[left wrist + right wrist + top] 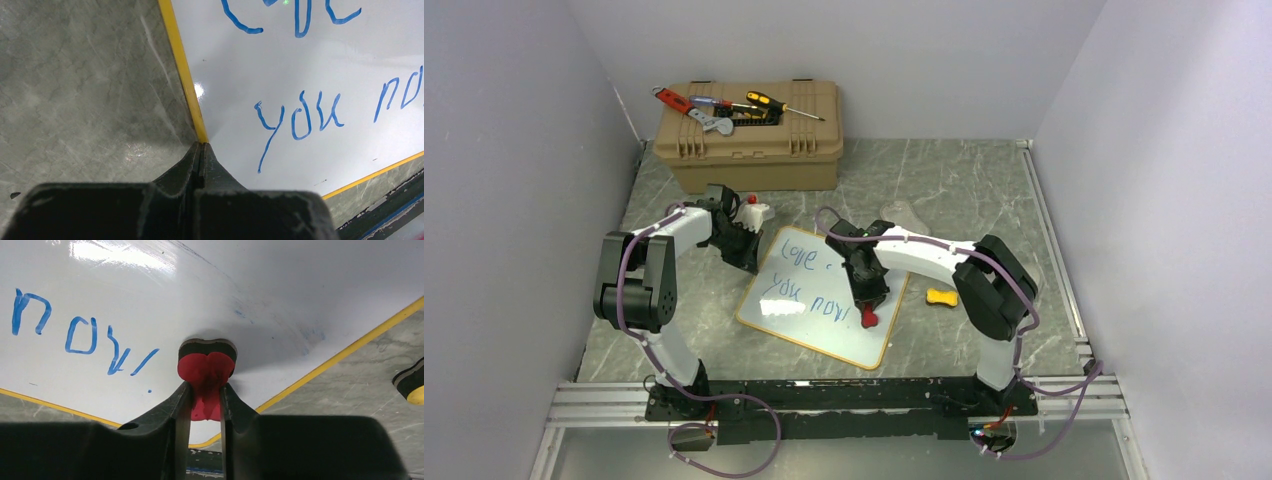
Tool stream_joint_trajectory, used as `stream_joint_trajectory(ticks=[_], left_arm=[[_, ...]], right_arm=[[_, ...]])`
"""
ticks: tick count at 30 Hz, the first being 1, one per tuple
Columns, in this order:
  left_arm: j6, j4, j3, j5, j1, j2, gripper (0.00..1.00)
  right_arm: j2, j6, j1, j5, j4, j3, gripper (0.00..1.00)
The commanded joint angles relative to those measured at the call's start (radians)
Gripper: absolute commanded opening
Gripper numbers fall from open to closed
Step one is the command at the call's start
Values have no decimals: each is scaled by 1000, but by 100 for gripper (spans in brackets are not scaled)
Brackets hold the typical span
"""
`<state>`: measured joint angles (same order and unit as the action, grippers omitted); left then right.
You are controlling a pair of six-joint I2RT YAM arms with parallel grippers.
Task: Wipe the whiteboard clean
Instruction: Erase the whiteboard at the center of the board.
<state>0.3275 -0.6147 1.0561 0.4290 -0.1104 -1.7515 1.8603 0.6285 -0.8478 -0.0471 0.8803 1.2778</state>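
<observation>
Blue-lettered whiteboard (819, 322) lies angled on the grey table (984, 190) between both arms
Right gripper (205, 389) clamps a red eraser (206, 371) set against its near right part; left gripper (201, 146), fingers pressed together and empty, sits at its left frame edge

Pretty bare setup: plain pale grey walls (844, 50) box the desk (984, 190) in on the left, back and right. Desk top is grey-green marbled stuff, a bit shiny, with a silver aluminium rail (604, 405) along the near edge.
</observation>
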Motion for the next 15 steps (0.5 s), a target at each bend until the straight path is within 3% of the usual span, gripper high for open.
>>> stream_joint_trajectory(ticks=[1,7,15], left_arm=[[24,-42,-5,-21,2,-1,0],[21,-43,-4,-16,3,-2,0],[15,-47,-5,3,2,-10,0]], right_arm=[[-41,22,-6,-3,-11,-5,21],[-43,8,-8,-5,-1,23,10],[-14,9,-59,35,-40,20,9]])
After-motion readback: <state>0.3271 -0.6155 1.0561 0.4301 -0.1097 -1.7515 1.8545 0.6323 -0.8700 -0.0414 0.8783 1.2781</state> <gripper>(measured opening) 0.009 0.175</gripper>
